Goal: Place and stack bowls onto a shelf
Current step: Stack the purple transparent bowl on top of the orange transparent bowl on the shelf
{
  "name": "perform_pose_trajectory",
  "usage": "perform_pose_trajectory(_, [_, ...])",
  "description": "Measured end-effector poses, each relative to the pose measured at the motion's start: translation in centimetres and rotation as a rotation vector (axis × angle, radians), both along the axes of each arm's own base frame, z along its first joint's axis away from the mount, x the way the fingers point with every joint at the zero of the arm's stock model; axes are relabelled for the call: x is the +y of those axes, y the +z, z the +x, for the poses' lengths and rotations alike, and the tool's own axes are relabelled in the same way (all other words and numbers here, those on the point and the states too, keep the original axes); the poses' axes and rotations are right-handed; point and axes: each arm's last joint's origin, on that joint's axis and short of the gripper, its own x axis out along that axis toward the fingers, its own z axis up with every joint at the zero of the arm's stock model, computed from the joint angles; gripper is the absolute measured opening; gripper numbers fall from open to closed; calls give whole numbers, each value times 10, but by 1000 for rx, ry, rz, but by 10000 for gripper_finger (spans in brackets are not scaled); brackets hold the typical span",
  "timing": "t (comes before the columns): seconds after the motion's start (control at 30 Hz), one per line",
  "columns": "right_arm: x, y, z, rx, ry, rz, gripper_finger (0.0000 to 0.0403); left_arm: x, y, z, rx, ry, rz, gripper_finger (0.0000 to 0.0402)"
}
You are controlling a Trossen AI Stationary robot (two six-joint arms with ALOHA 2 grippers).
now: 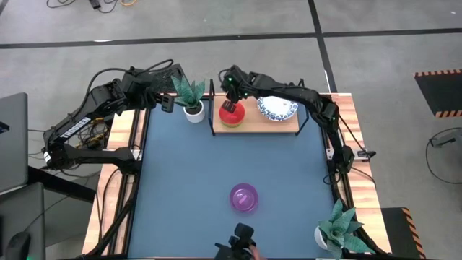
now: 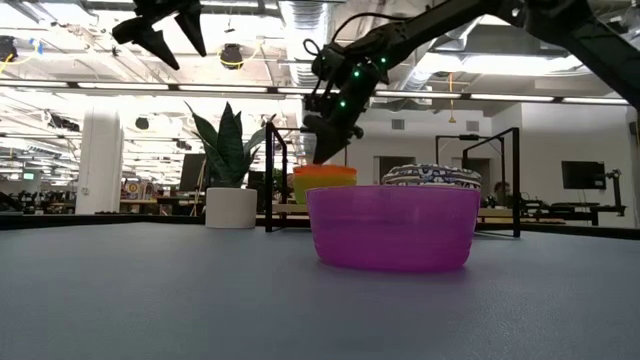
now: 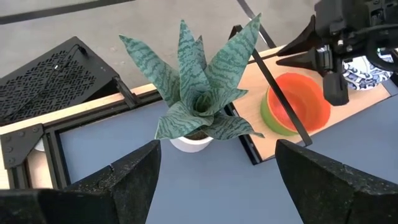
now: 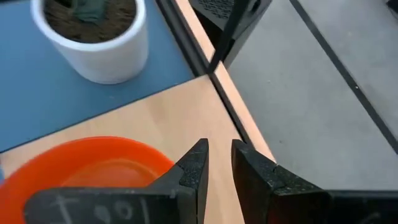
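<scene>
The shelf [image 1: 254, 128] stands at the table's far middle. On its left end sits a stack of small bowls with the red bowl [image 1: 232, 114] [image 3: 298, 102] on top, over a yellow and a green one. A stack of white bowls with blue patterns [image 1: 278, 109] rests on the shelf's right part. The purple bowl [image 1: 244, 196] [image 2: 393, 227] stands on the blue table near the front. My right gripper [image 1: 231, 100] [image 4: 217, 155] hovers just above the red bowl's far rim, pointing steeply down, with a narrow gap between its fingers and nothing in it. My left gripper [image 1: 164, 100] [image 3: 217, 146] waits wide open, high beside the far plant.
A potted plant [image 1: 191, 97] stands just left of the shelf, close under my left gripper. A second plant [image 1: 339, 227] is at the near right corner. A dark camera mount [image 1: 242, 242] sits at the near edge. The shelf's black frame posts [image 3: 277, 93] rise beside the red bowl.
</scene>
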Motion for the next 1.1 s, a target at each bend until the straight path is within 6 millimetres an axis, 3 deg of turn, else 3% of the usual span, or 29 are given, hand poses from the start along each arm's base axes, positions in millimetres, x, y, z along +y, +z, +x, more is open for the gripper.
perform_pose_trajectory(0.17, [1,12,-4,-13,12,-26,94,0,0,0,2,-1,1,300])
perform_pose_trajectory(0.4, [27,89,-39,-119,34,33,94,0,0,0,19,-18,13,300])
perform_pose_trajectory(0.53, [50,111,-59,-157,80,222,94,0,0,0,36,-37,26,300])
perform_pose_trajectory(0.77, [100,109,-82,86,147,477,116,-2,-1,1,45,-139,13,300])
perform_pose_trajectory(1.1, [197,62,-69,384,164,576,182,-3,-2,0,79,-167,13,300])
